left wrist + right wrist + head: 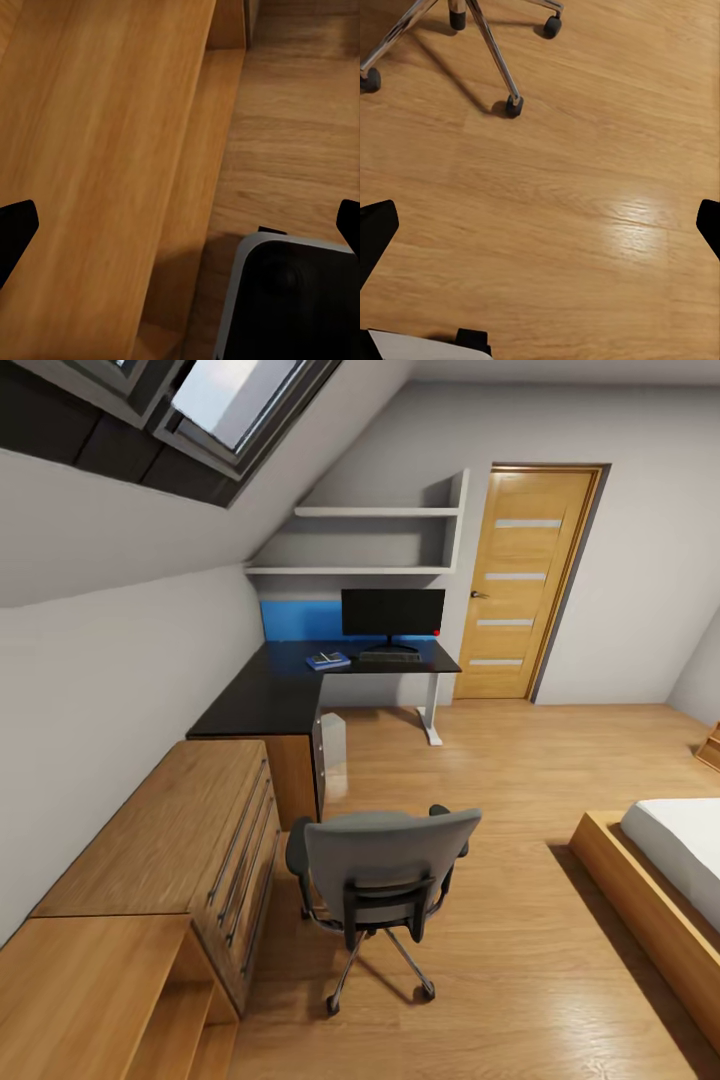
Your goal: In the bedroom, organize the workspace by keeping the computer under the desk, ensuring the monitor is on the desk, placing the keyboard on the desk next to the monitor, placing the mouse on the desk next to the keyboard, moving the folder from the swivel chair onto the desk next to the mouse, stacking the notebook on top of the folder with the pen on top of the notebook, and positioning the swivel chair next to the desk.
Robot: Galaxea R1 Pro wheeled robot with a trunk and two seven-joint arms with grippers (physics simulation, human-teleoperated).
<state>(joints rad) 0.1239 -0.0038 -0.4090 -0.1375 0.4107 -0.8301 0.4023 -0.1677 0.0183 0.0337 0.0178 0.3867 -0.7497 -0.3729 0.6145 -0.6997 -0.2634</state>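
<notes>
Swivel chair: grey upholstered swivel chair (385,880) with black armrests and a chrome caster base, out on the wood floor (520,780), back turned to the camera, well apart from the desk.
Desk: long black L-shaped desk (270,700) with a blue back panel, straight beyond the chair, in the corner under the sloped ceiling.
On the desk: wide black monitor (392,613), slim keyboard (390,656) right in front of its stand, and a small blue stack (327,659) just beside the keyboard. Can't make out the mouse or pen from here.
Computer: light-grey tower (333,752) on the floor at the desk's inner corner.
Coming move, my guess: push the chair straight ahead toward the desk; right arm looks nearer, since its wrist view catches the chrome legs (495,49).
Left tool (180,225): jaws wide apart, holding nothing, over the light wooden chest (150,840).
Right tool (540,225): also wide open, empty, over bare floor.
</notes>
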